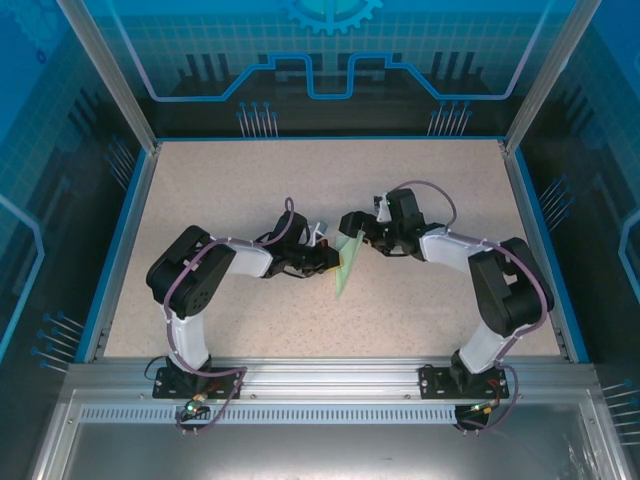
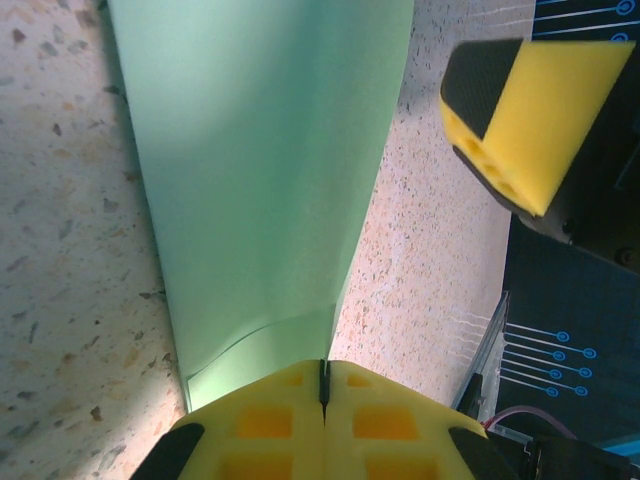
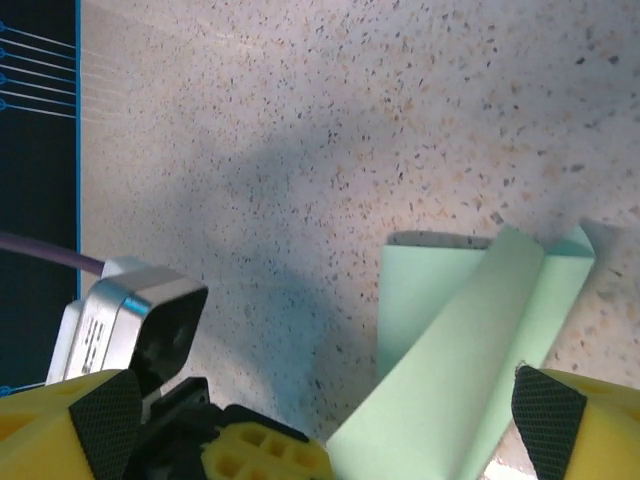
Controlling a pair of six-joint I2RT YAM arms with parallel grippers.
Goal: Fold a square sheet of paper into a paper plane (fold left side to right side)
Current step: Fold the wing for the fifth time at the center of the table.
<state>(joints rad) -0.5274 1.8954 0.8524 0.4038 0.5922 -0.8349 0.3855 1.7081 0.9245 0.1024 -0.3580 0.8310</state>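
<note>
Paper (image 2: 260, 170) in left fingers (image 2: 265, 425) — right fingers (image 3: 590, 430) wide

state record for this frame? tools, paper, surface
left tool: shut, pinching one end of the folded green paper
right tool: open, spread to either side of the paper, not gripping it
paper shape: pale green, folded lengthwise into a narrow piece, layers overlapping
paper location: mid-table, between the two arms
surface: speckled beige table

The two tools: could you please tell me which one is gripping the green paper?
The left tool, its yellow fingers pressed shut on the green paper; the right tool stands wide open, holding nothing.
</note>
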